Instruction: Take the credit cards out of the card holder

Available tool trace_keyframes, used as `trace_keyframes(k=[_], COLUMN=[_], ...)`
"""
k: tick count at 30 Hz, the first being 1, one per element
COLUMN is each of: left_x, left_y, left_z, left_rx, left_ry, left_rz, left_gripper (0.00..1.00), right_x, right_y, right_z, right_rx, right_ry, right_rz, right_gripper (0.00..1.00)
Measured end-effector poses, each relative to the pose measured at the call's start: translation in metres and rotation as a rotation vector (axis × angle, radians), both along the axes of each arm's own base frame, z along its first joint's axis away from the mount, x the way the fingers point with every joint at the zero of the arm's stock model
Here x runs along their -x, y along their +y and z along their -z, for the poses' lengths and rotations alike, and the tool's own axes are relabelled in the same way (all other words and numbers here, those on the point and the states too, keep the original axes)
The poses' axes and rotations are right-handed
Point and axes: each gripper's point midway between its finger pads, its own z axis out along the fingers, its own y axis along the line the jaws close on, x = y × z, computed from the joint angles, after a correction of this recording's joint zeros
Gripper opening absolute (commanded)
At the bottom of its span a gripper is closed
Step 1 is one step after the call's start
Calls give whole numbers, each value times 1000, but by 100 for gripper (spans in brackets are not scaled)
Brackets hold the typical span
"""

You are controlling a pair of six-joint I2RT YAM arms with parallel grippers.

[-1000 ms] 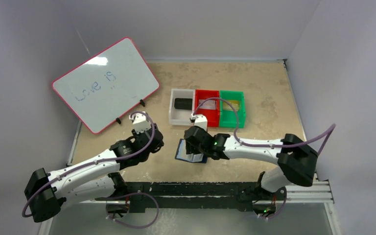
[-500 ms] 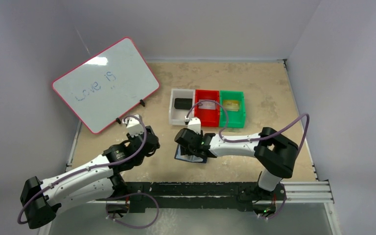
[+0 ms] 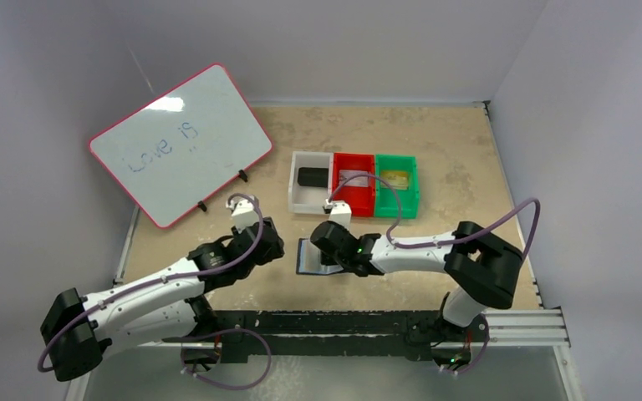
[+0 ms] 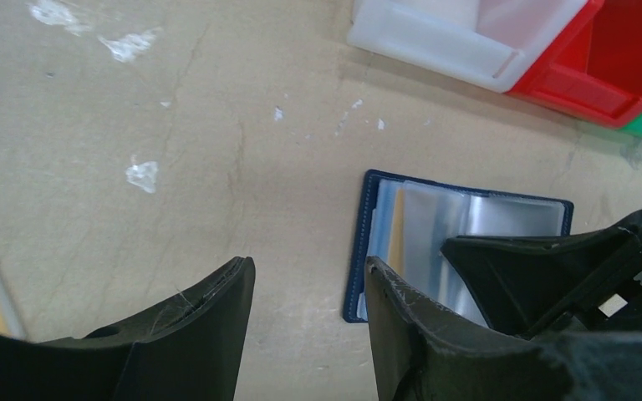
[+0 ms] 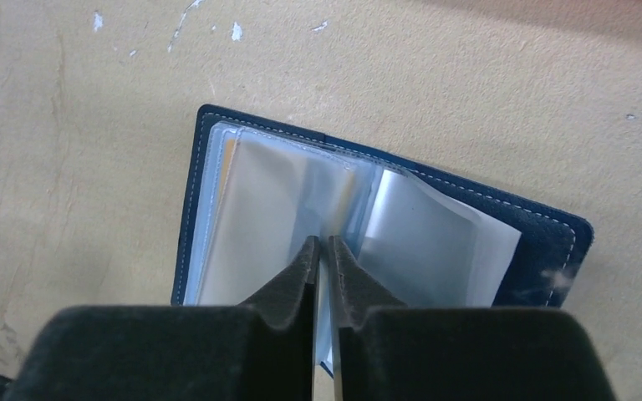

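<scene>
Tan table [image 3: 451,142] carries card holder [image 3: 308,257] (lying open), bins [image 3: 361,208] and whiteboard [image 3: 180,142].

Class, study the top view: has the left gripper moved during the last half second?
Yes. Judged against the fixed white bin, the left gripper has shifted right, ending closer to the card holder.

A tan, speckled desk [image 3: 435,142], marked with white scuffs and fine cracks, sits inside a plain enclosure with pale grey-lilac walls [image 3: 343,42] at the back and on both sides. Soft, even light falls from above and leaves a bright glare on a pink-framed whiteboard [image 3: 180,144], which stands tilted on small black feet at the desk's back left with "Love is" written on it. A metal rail [image 3: 527,332] runs along the desk's near edge, and below it shows a dull grey-green surface [image 3: 343,380].
</scene>
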Motion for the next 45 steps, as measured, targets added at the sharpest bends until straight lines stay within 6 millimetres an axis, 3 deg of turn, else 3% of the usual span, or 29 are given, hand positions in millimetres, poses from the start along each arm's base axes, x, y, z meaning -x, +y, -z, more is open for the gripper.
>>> trace_keyframes(k=[1, 16, 27, 33, 35, 39, 45], left_x=[1, 9, 19, 19, 18, 18, 15], left_y=[-5, -85, -89, -104, -111, -119, -129], left_z=[2, 17, 48, 47, 45, 48, 42], left_rx=[5, 167, 245, 310, 337, 347, 355], left_ry=[10, 97, 155, 155, 148, 159, 157], left_rz=[20, 248, 206, 220, 229, 248, 266], left_gripper=[50, 48, 45, 38, 33, 27, 25], right_x=[0, -3, -4, -4, -4, -3, 1], right_y=[1, 3, 6, 6, 6, 5, -14], right_z=[0, 6, 7, 7, 7, 5, -8], right_rx=[-18, -304, -387, -403, -404, -411, -370], right_ry=[0, 48, 57, 62, 64, 67, 57], right_rz=[-4, -9, 22, 26, 26, 25, 43], right_gripper=[0, 0, 0, 0, 6, 28, 50])
